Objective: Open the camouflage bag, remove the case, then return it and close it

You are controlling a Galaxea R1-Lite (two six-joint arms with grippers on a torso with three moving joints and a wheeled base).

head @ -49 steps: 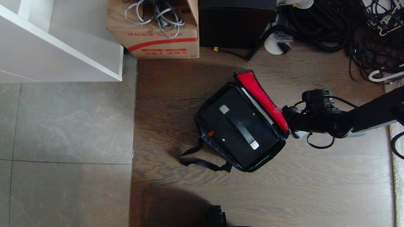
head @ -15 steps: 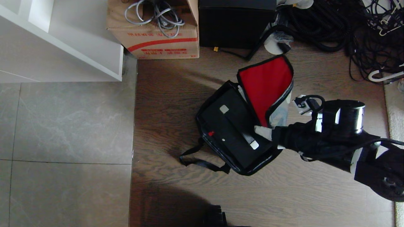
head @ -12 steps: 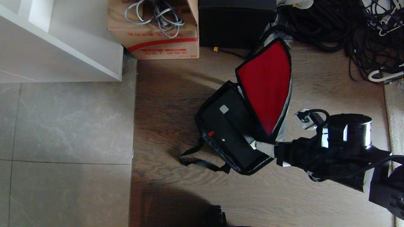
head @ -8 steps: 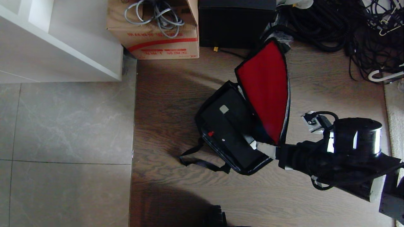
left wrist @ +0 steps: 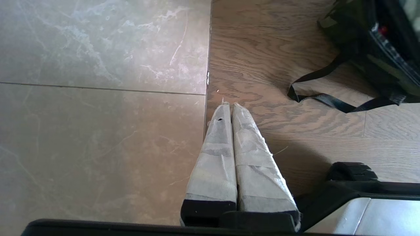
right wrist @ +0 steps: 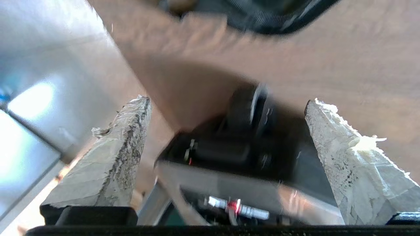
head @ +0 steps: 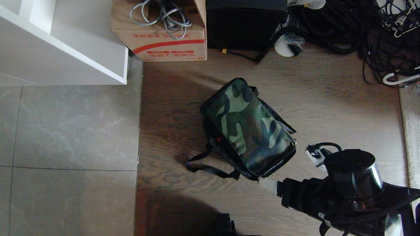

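The camouflage bag (head: pixel 249 129) lies on the wooden floor with its lid down, camouflage side up, and the red lining out of sight. The lid hides the case, except for a small red knob (head: pixel 218 139) peeking out at the bag's left edge. My right gripper (head: pixel 269 186) hovers just off the bag's near right corner, clear of it. In the right wrist view the right gripper (right wrist: pixel 229 100) is open and holds nothing, with the bag (right wrist: pixel 262 16) blurred beyond. My left gripper (left wrist: pixel 231 105) is shut and parked over the floor, the bag (left wrist: pixel 377 39) off to its side.
A black strap (head: pixel 210 167) trails from the bag's near left side. At the back stand a cardboard box (head: pixel 160 36) with cables, a black cube box (head: pixel 244 26) and a tangle of black cables (head: pixel 361 29). A white cabinet (head: pixel 65 49) fills the back left.
The lid, held upright with its red lining showing, has dropped shut over the case. My right gripper has drawn back towards me.
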